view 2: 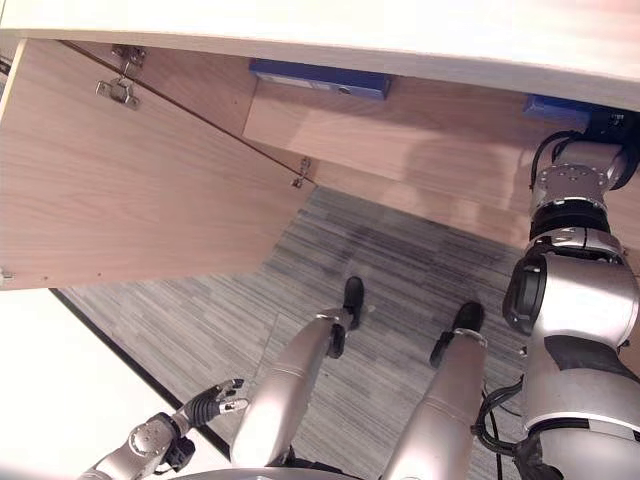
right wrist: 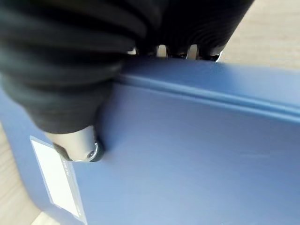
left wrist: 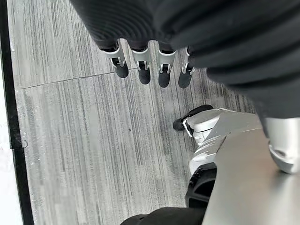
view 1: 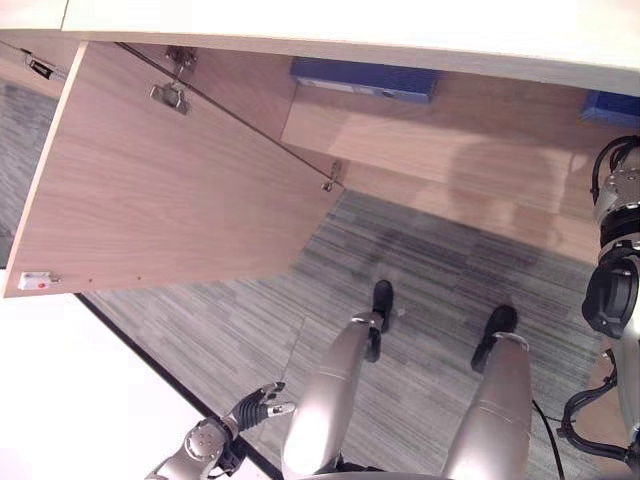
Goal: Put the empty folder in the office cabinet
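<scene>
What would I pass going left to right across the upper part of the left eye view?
Open cabinet door → its hinge → blue folder lying on the shelf → second blue folder at the right edge, where the right hand holds it, thumb pressed on its cover.

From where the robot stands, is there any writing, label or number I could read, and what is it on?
None can be read.
The white label on the blue folder under the right hand: no legible print.
The second blue folder on the cabinet shelf: its spine label is too small.
The white tag on the open cabinet door: too small.
</scene>
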Tool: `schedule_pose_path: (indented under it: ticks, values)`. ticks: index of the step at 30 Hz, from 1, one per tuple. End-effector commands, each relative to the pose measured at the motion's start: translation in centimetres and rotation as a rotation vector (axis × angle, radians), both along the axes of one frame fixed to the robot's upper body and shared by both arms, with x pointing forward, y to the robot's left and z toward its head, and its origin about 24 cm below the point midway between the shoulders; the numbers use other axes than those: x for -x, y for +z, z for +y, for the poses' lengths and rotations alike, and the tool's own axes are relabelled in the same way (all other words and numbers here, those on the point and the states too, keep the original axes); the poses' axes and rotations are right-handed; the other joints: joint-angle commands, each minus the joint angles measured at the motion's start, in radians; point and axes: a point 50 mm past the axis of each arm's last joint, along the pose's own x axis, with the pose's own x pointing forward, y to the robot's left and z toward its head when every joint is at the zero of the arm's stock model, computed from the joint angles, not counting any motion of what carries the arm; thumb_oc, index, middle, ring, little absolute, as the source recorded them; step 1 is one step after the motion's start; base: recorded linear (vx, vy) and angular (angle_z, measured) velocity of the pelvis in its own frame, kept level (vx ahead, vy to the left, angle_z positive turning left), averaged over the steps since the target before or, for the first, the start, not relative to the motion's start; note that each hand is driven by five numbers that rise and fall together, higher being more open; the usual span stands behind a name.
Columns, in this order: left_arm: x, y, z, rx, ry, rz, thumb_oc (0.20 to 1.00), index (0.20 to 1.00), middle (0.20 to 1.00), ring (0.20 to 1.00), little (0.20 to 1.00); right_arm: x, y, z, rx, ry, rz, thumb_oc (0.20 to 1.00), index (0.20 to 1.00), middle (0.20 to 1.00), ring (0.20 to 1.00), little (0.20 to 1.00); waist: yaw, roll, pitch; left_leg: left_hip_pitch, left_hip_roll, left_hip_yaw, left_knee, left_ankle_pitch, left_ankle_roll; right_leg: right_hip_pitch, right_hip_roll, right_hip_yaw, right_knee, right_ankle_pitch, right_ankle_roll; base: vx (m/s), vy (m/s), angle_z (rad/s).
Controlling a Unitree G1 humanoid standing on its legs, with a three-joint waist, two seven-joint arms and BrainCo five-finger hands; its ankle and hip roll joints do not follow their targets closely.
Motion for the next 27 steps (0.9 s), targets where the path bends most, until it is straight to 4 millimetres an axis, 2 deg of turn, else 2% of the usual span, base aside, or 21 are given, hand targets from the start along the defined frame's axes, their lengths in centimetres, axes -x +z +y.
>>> schedule_pose_path:
  ticks: [1,3,8,9,10,11,12,13,14,18,19,20,21,22,23,24,25,27]
  values:
    - [-0.6,-0.2,0.9,-0.056,-0.009,0.010,1.000,1.000,1.000,1.000,1.000,1.7,-2.3,-2.5,0.052,-0.060,0.143,0.200,0.200,0.200,0.200,0.200,0.016,0.015,0.044,0.045,0.057,-0.057,0.076,-0.173,-0.029,0.043,0.005,-0.005,-0.047,-0.041,0.070,-0.09,-0.028,0.02]
    - [-0.7,-0.1,0.9,-0.058,-0.007,0.007,1.000,1.000,1.000,1.000,1.000,1.6,-2.3,-2.4,0.052,-0.057,0.142,0.200,0.200,0.200,0.200,0.200,0.015,0.013,0.038,0.053,0.056,-0.064,0.077,-0.193,-0.029,0.053,0.010,0.003,-0.044,-0.062,0.076,0.04,-0.011,0.01]
    - [-0.9,-0.1,0.9,-0.065,-0.004,0.001,1.000,1.000,1.000,1.000,1.000,1.4,-2.1,-2.2,0.056,-0.048,0.141,0.200,0.200,0.200,0.200,0.200,0.014,0.002,0.039,0.059,0.060,-0.065,0.070,-0.192,-0.030,0.056,0.015,-0.002,-0.042,-0.067,0.072,-0.01,-0.020,0.03]
    - [-0.9,-0.1,1.0,-0.066,0.001,-0.001,1.000,1.000,1.000,1.000,1.000,1.3,-2.0,-2.1,0.059,-0.044,0.142,0.266,0.266,0.266,0.266,0.266,0.014,-0.001,0.045,0.052,0.062,-0.061,0.068,-0.172,-0.030,0.049,0.014,-0.011,-0.046,-0.046,0.065,-0.10,-0.022,0.02]
    - [-1.0,-0.1,1.0,-0.067,0.003,-0.004,1.000,1.000,1.000,1.000,1.000,1.3,-2.0,-2.0,0.063,-0.042,0.143,0.467,0.467,0.467,0.467,0.467,0.014,-0.003,0.045,0.051,0.063,-0.061,0.068,-0.172,-0.031,0.050,0.014,-0.012,-0.047,-0.046,0.064,-0.10,-0.030,0.02]
    - [-1.0,-0.1,1.0,-0.066,0.006,-0.004,1.000,1.000,1.000,1.000,1.000,1.3,-2.0,-2.0,0.068,-0.038,0.149,1.000,1.000,1.000,1.000,1.000,0.014,-0.005,0.044,0.051,0.063,-0.061,0.068,-0.172,-0.031,0.052,0.014,-0.015,-0.049,-0.045,0.064,0.07,-0.029,0.02]
    - [-1.0,-0.1,1.0,-0.065,0.006,-0.005,1.000,1.000,1.000,1.000,1.000,1.3,-1.9,-2.0,0.068,-0.037,0.148,1.000,1.000,1.000,1.000,1.000,0.014,-0.006,0.038,0.059,0.062,-0.067,0.070,-0.192,-0.032,0.059,0.017,-0.006,-0.044,-0.067,0.070,-0.01,-0.021,0.04]
    - [-1.0,-0.1,1.1,-0.068,0.008,-0.004,1.000,1.000,1.000,1.000,1.000,1.2,-1.9,-2.0,0.073,-0.034,0.154,1.000,1.000,1.000,1.000,1.000,0.014,-0.007,0.044,0.053,0.064,-0.062,0.065,-0.173,-0.031,0.052,0.015,-0.016,-0.047,-0.047,0.063,0.09,-0.024,0.04]
    - [-1.1,-0.1,1.1,-0.069,0.011,-0.005,1.000,1.000,1.000,1.000,1.000,1.2,-2.0,-2.0,0.076,-0.030,0.165,1.000,1.000,1.000,1.000,1.000,0.014,-0.010,0.037,0.063,0.064,-0.067,0.066,-0.198,-0.033,0.061,0.019,-0.009,-0.041,-0.075,0.069,0.00,-0.038,0.04]
    - [-1.2,0.0,1.2,-0.070,0.020,-0.008,1.000,1.000,1.000,1.000,1.000,1.3,-2.3,-2.2,0.083,-0.025,0.223,1.000,1.000,1.000,1.000,1.000,0.011,-0.021,0.038,0.069,0.069,-0.071,0.060,-0.191,-0.034,0.067,0.024,-0.011,-0.044,-0.073,0.063,-0.01,-0.019,0.01]
    - [-1.2,0.0,1.2,-0.071,0.023,-0.009,1.000,1.000,1.000,1.000,1.000,1.4,-2.6,-2.4,0.080,-0.024,0.252,1.000,1.000,1.000,1.000,1.000,0.010,-0.024,0.044,0.066,0.071,-0.066,0.055,-0.171,-0.034,0.063,0.022,-0.021,-0.050,-0.051,0.056,-0.01,-0.024,-0.04]
    - [-1.4,0.0,1.2,-0.070,0.026,-0.013,1.000,1.000,1.000,1.000,1.000,1.5,-2.9,-2.4,0.076,-0.022,0.286,1.000,1.000,1.000,1.000,1.000,0.010,-0.029,0.038,0.077,0.071,-0.073,0.056,-0.195,-0.035,0.074,0.027,-0.014,-0.046,-0.076,0.062,-0.09,-0.021,-0.02]
    - [-1.5,0.1,1.2,-0.073,0.028,-0.016,1.000,1.000,1.000,1.000,1.000,1.6,-3.2,-2.6,0.074,-0.025,0.331,1.000,1.000,1.000,1.000,1.000,0.009,-0.034,0.043,0.070,0.073,-0.068,0.050,-0.169,-0.034,0.071,0.025,-0.025,-0.056,-0.048,0.054,0.09,-0.038,0.02]
    - [-1.6,0.1,1.1,-0.075,0.031,-0.020,1.000,1.000,1.000,1.000,1.000,1.7,-3.3,-2.7,0.074,-0.024,0.363,1.000,1.000,1.000,1.000,1.000,0.008,-0.038,0.037,0.082,0.074,-0.074,0.047,-0.193,-0.036,0.083,0.031,-0.018,-0.055,-0.073,0.059,-0.11,-0.015,-0.01]
    - [-1.7,0.1,1.0,-0.078,0.030,-0.023,1.000,1.000,1.000,1.000,1.000,1.8,-3.5,-2.8,0.071,-0.025,0.400,1.000,1.000,1.000,1.000,1.000,0.005,-0.042,0.043,0.079,0.077,-0.068,0.034,-0.166,-0.036,0.079,0.030,-0.031,-0.067,-0.045,0.052,-0.01,-0.036,0.01]
    - [-2.3,0.3,0.7,-0.082,0.027,-0.044,1.000,1.000,1.000,1.000,1.000,2.0,-4.0,-2.9,0.058,-0.043,0.473,1.000,1.000,1.000,1.000,1.000,-0.002,-0.051,0.043,0.087,0.080,-0.068,0.022,-0.162,-0.036,0.087,0.033,-0.035,-0.075,-0.042,0.050,0.00,0.000,0.00]
    - [-2.4,0.4,0.7,-0.082,0.028,-0.046,1.000,1.000,1.000,1.000,1.000,2.0,-3.9,-2.9,0.060,-0.044,0.473,1.000,1.000,1.000,1.000,1.000,-0.002,-0.051,0.037,0.096,0.079,-0.075,0.021,-0.181,-0.037,0.095,0.037,-0.026,-0.072,-0.062,0.056,0.10,-0.034,0.04]
    - [-2.6,0.4,0.4,-0.097,0.018,-0.060,1.000,1.000,1.000,1.000,1.000,2.3,-4.8,-3.0,0.032,-0.052,0.552,1.000,1.000,1.000,1.000,1.000,-0.008,-0.059,0.037,0.108,0.082,-0.074,0.003,-0.177,-0.038,0.105,0.041,-0.031,-0.089,-0.058,0.054,0.05,-0.025,0.05]
